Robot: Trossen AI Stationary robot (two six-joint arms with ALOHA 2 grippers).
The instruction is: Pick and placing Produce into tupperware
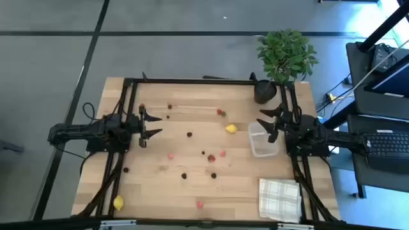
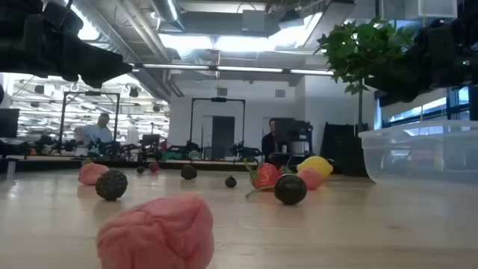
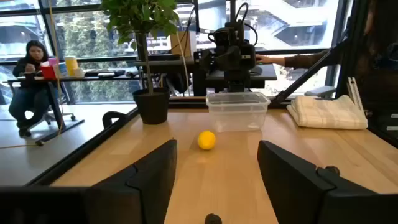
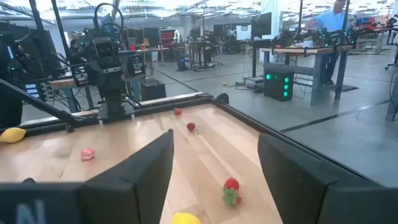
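Note:
The produce lies loose across the wooden table [image 1: 147,185]: a yellow lemon-like piece [image 1: 231,128] near the middle, another [image 1: 118,202] at the near left, a strawberry [image 1: 220,112], and pink [image 1: 170,155] and dark [image 1: 190,134] bits. The clear tupperware [image 1: 263,139] stands on the table at the right, showing nothing inside. My left gripper [image 1: 151,125] hovers open at the table's left, facing the yellow piece [image 3: 206,140] and the tub [image 3: 237,111]. My right gripper [image 1: 268,121] hovers open by the tub's far left corner, facing the strawberry [image 4: 231,190].
A black pot with a green plant [image 1: 265,91] stands at the far right corner. A white checked cloth [image 1: 279,198] lies at the near right. Black frame rails [image 1: 192,81] run along the table's far edge and sides. People sit at desks in the room beyond.

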